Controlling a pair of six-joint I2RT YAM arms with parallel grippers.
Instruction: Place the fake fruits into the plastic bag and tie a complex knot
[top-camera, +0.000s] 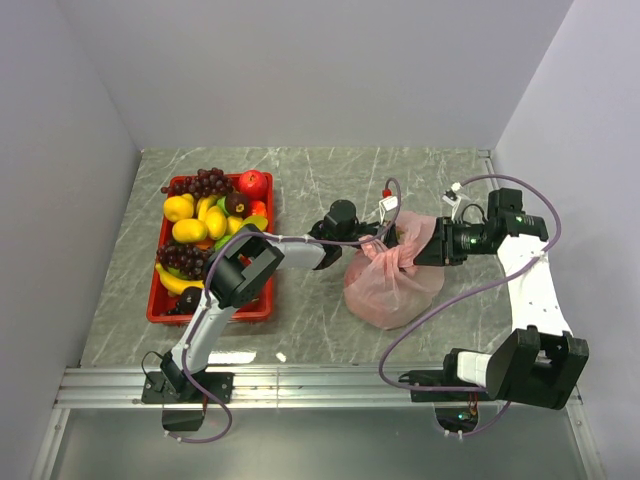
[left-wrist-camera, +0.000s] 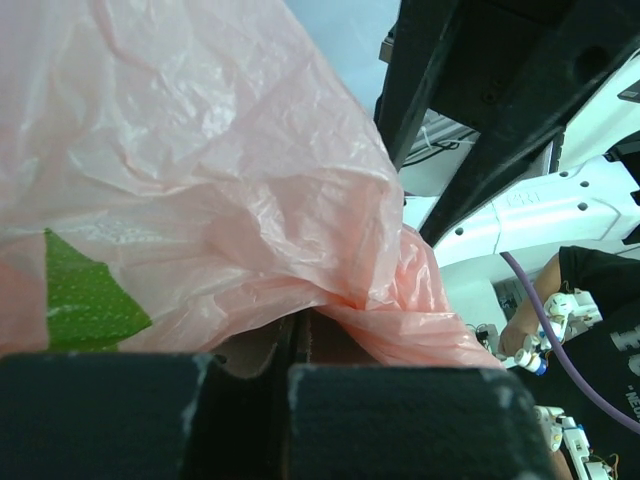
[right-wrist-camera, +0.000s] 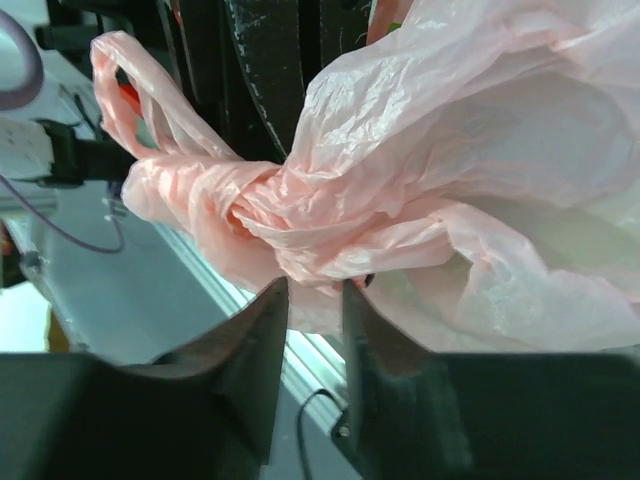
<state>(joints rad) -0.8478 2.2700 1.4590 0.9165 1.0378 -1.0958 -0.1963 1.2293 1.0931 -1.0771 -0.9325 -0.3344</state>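
Grey veined stone-look tabletop (top-camera: 320, 170) under plain pale walls. Right of centre, thin translucent pink plastic bag (top-camera: 392, 290), crinkled, bulging and rounded, drawn at its far end into a twisted, ropy knot (right-wrist-camera: 280, 215) with a loose loop of film. Bright in a gap in the film, a green speckled fruit shape (left-wrist-camera: 85, 295). Clamped tight on a pleat of the bag, left gripper (left-wrist-camera: 298, 345). At the knot from the right, right gripper (right-wrist-camera: 315, 300), black fingers nearly together, slim gap left, hold on the film impossible to tell. Well to the left, red rectangular tray (top-camera: 158, 300) heaped with glossy fake fruits (top-camera: 205, 220): purple grapes, yellow lemons, red apple.
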